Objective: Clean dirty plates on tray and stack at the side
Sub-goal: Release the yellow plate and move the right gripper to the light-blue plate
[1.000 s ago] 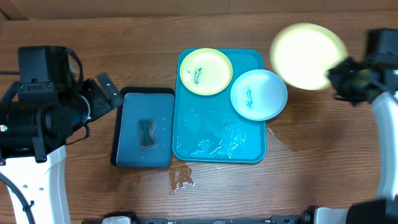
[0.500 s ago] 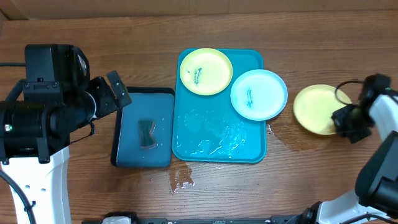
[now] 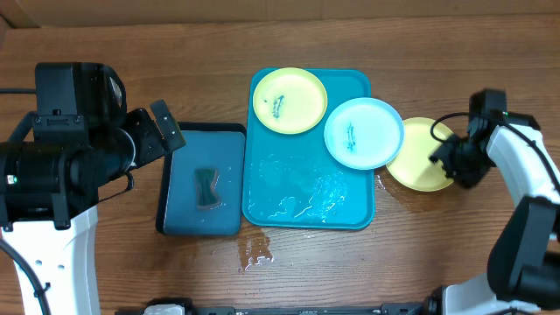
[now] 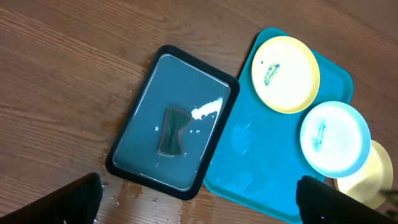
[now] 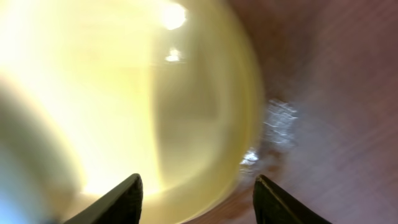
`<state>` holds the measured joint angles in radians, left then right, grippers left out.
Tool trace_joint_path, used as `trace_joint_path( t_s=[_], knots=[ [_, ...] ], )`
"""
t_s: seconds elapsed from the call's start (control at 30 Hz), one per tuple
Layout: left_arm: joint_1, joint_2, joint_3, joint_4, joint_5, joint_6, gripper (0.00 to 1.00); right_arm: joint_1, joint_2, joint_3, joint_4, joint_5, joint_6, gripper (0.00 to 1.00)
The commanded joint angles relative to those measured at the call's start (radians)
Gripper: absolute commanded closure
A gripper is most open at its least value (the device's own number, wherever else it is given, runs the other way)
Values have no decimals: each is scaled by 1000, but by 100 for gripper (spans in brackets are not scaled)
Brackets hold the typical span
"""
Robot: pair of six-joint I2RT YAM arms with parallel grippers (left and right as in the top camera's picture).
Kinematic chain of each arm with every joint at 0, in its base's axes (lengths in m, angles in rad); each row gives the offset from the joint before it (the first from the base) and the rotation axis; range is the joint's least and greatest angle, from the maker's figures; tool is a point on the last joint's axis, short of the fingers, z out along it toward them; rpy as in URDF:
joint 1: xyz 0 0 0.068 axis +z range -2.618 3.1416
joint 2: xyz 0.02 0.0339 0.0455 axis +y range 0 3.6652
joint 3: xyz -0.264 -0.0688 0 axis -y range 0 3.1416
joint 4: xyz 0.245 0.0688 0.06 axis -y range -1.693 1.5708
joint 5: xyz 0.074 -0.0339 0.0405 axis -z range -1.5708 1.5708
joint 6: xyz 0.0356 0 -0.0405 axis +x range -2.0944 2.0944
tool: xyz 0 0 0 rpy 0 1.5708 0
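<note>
The turquoise tray lies mid-table, wet. One yellow plate with a dark smudge sits at its far left corner. A light blue plate, also smudged, overhangs the tray's right rim. Another yellow plate, with no smudge showing, rests on the wood to the right, its left edge tucked against the blue plate. My right gripper is at this plate's right edge; the right wrist view shows the plate filling the frame and the jaws apart, straddling its rim. High at the left, my left gripper hangs open and holds nothing.
A smaller black-rimmed teal tray with a dark sponge in it lies left of the turquoise tray. Water is spilled on the wood in front of the trays and around the right-hand plate.
My right gripper brought the yellow plate down from the air onto the table, slid it left against the blue plate, and its jaws have parted. The left arm barely moved.
</note>
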<state>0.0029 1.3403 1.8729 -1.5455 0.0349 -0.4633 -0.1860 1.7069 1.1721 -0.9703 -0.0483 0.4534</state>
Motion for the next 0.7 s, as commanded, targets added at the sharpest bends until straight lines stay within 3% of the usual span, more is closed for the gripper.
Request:
trace_joint_path(
  t_s=[0.0,0.2,0.4,0.47,0.6,0.67],
  knots=[
    [-3,6,10,-4,14,23,0,63,-81,62,70,-175,-144,41],
    [-3,6,10,-8,14,22,0,151,-37,27,263,-132,-143,42],
    [-3,7,10,-21,14,23,0,184,100,23,293,-109,-144,44],
    [-3,7,10,-24,14,23,0,184,135,23,290,-110,-143,53],
    [-3,7,10,-25,14,23,0,184,134,26,269,-111,-143,92],
    [-3,7,10,-25,14,23,0,184,126,35,238,-114,-143,96]
  ],
)
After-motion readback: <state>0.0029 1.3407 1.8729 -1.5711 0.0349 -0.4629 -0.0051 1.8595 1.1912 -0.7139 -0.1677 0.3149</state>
